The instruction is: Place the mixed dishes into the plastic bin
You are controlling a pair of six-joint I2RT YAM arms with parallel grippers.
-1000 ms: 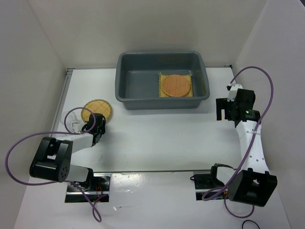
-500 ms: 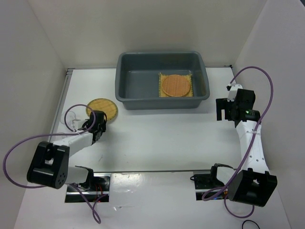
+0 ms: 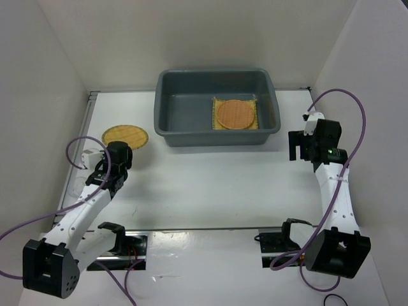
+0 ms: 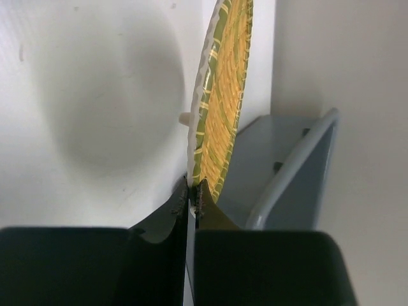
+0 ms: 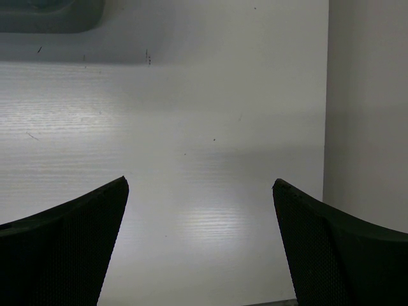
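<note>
The grey plastic bin stands at the back middle of the table. Inside it a round orange plate lies on the square yellow mat. My left gripper is shut on the near rim of the second orange-yellow plate, left of the bin. In the left wrist view that plate shows edge-on, pinched between my fingertips, with the bin's wall to its right. My right gripper is open and empty over the table right of the bin. A faint clear cup seems to stand beside the left arm.
White walls close in the table on the left, back and right. The bin's corner shows at the top left of the right wrist view. A metal rail runs along the near edge between the arm bases.
My left arm has swung outward and stretched, carrying the held plate a little left and toward the back. The right arm has not moved.
</note>
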